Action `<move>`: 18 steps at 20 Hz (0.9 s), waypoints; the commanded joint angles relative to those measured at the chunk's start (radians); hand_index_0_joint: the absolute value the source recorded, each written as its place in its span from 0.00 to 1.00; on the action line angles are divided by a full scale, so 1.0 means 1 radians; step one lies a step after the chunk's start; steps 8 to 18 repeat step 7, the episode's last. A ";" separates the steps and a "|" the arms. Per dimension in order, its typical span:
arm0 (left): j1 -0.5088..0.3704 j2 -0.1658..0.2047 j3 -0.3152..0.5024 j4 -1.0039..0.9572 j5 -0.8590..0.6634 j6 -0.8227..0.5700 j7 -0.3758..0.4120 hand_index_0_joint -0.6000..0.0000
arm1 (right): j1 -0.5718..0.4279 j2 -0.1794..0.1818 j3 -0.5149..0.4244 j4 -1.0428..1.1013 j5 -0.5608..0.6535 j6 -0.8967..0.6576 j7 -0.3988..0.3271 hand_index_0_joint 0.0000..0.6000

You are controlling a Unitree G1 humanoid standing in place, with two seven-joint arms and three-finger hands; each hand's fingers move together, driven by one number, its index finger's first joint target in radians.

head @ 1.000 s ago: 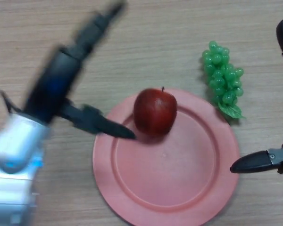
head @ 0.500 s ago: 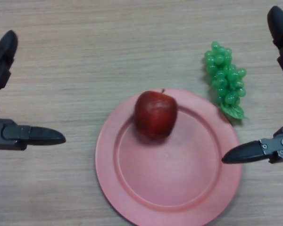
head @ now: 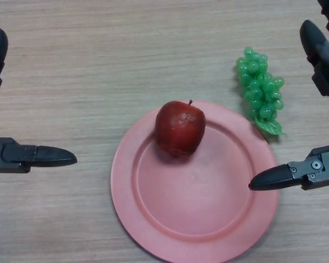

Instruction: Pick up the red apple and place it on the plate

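On the pink plate (head: 153, 219), red apple (head: 180, 127), stem up.

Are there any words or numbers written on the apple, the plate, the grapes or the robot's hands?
None: no words, numbers or labels show anywhere. The red apple, the pink plate, the green grapes, the wooden table, the left hand and the right hand are all plain.
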 commanded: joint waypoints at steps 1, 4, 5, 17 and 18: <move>-0.013 0.022 0.051 -0.066 0.022 -0.139 0.029 1.00 | -0.024 -0.011 -0.012 -0.056 -0.028 -0.096 0.009 0.00; 0.001 0.008 0.024 -0.073 0.065 -0.162 0.034 1.00 | -0.005 -0.002 -0.008 -0.054 -0.033 -0.112 0.012 0.00; 0.001 0.006 0.024 -0.075 0.067 -0.161 0.031 1.00 | 0.001 -0.001 -0.007 -0.054 -0.036 -0.120 0.013 0.00; -0.007 0.008 0.016 -0.075 0.079 -0.157 0.028 1.00 | 0.010 0.000 -0.007 -0.060 -0.040 -0.118 0.014 0.00; -0.007 0.008 0.016 -0.075 0.079 -0.157 0.028 1.00 | 0.010 0.000 -0.007 -0.060 -0.040 -0.118 0.014 0.00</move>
